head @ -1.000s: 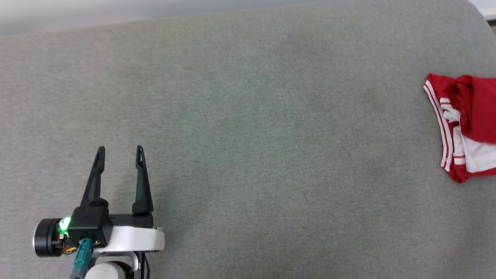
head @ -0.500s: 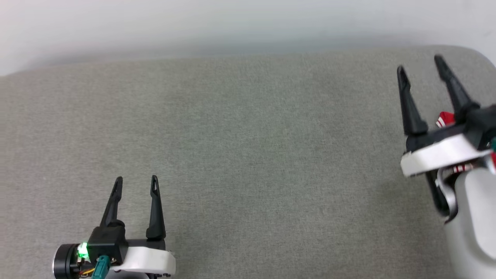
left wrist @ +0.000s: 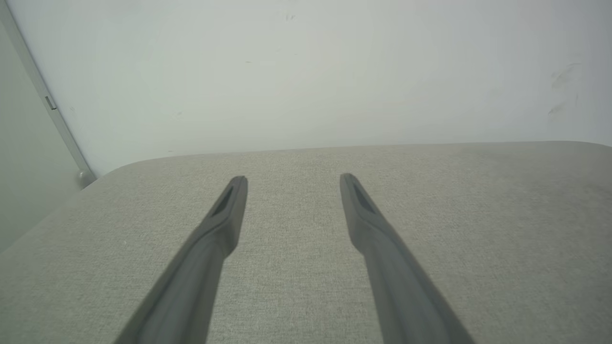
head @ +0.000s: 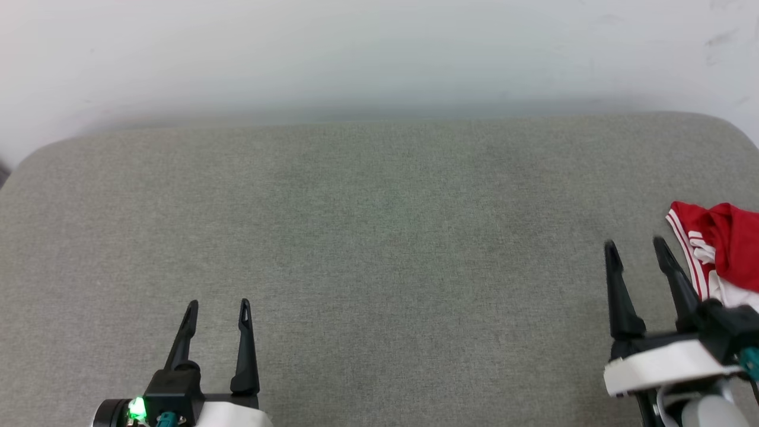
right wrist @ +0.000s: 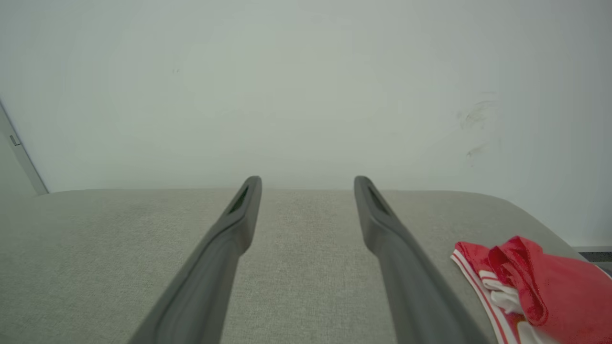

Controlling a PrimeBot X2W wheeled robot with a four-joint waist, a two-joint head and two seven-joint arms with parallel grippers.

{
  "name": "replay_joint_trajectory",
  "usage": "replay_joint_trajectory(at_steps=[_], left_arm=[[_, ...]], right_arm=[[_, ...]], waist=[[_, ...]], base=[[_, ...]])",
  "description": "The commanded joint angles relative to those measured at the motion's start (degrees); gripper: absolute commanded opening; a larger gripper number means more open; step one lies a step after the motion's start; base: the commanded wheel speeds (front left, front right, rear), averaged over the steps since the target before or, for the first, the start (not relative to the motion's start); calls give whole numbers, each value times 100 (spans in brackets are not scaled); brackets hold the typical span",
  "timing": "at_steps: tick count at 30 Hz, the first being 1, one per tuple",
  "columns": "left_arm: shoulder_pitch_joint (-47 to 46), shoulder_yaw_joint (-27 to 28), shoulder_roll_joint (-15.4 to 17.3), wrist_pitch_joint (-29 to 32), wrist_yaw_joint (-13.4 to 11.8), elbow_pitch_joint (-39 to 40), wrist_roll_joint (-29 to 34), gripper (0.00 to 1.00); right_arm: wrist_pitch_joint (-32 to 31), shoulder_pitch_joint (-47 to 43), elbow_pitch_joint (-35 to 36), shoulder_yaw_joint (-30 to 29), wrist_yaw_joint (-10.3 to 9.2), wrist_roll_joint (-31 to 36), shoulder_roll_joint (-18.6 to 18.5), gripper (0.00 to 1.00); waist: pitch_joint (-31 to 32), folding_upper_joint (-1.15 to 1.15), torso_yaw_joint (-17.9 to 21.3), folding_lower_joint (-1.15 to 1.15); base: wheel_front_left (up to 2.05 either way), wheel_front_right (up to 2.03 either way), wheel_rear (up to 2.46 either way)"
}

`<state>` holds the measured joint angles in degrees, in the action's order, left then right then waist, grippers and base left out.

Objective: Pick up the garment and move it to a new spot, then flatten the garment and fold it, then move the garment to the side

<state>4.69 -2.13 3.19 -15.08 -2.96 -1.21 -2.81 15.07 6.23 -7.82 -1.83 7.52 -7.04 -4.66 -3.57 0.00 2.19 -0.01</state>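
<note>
Crumpled red garment [head: 720,249] at three o'clock on grey cushion [head: 379,237], right gripper [head: 634,244] beside it, left gripper [head: 218,305] at seven o'clock, both spread wide

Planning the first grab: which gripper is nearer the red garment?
Right. The right gripper is open just left of the garment; the left gripper is open far off across the grey surface.

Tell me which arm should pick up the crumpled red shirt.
Right. The right end effector stands open beside the crumpled red-and-white jersey shirt at the right edge of the grey fabric surface; the left end effector, also open, sits far across it.
</note>
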Motion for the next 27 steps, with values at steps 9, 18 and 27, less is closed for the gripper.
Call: replay_joint_trajectory(at_steps=[9, 18, 27], left_arm=[[186, 2, -8, -11, 143, -86, -10, 100], [301, 25, -19, -11, 176, -150, -76, 100], [241, 45, -19, 4, 250, -286, -65, 0]], right_arm=[[10, -1080, 545, -235, -6, -27, 179, 100], [10, -1425, 690, -135, -6, -178, 191, 100], [-2, -1386, 612, -74, -1, -156, 166, 0]], waist=[[245, 0, -113, 1], [357, 0, -103, 1], [368, 0, -110, 1]], base=[[0, 0, 0], [0, 0, 0], [0, 0, 0]])
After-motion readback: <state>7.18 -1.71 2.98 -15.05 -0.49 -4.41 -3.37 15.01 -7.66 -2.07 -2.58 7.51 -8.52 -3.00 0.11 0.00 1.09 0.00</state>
